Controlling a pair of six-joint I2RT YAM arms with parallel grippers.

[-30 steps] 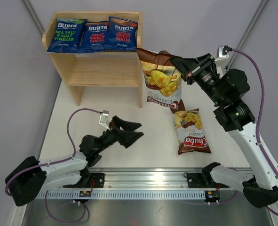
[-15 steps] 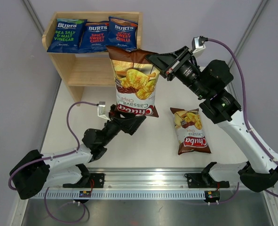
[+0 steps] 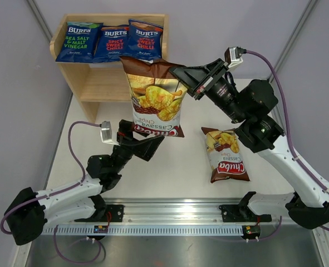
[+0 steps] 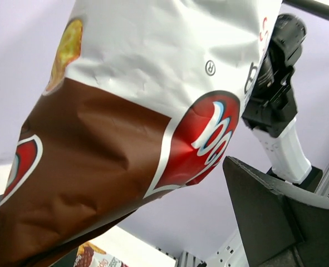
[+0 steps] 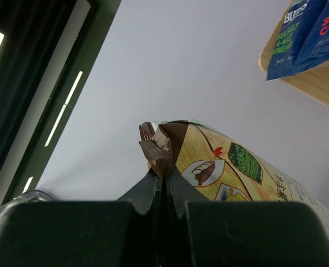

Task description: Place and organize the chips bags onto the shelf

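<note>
My right gripper (image 3: 178, 72) is shut on the top seal of a brown-and-cream Chuba bag (image 3: 153, 100), which hangs in the air in front of the wooden shelf (image 3: 125, 83). The pinched seal shows in the right wrist view (image 5: 163, 156). My left gripper (image 3: 150, 143) is open just under the bag's bottom edge. In the left wrist view the bag (image 4: 125, 111) fills the frame, with one finger (image 4: 270, 217) apart from it at the right. A second Chuba bag (image 3: 226, 154) lies flat on the table. Three blue Burts bags (image 3: 112, 43) lie side by side on the shelf's top.
The shelf's lower tier (image 3: 122, 92) holds nothing. The shelf stands at the table's far left, close to the left wall (image 3: 19, 111). A metal rail (image 3: 175, 214) with both arm bases runs along the near edge.
My right gripper has carried the hanging Chuba bag leftward, from beside the shelf's right panel to in front of it. My left gripper has risen and come under the bag's bottom edge.
</note>
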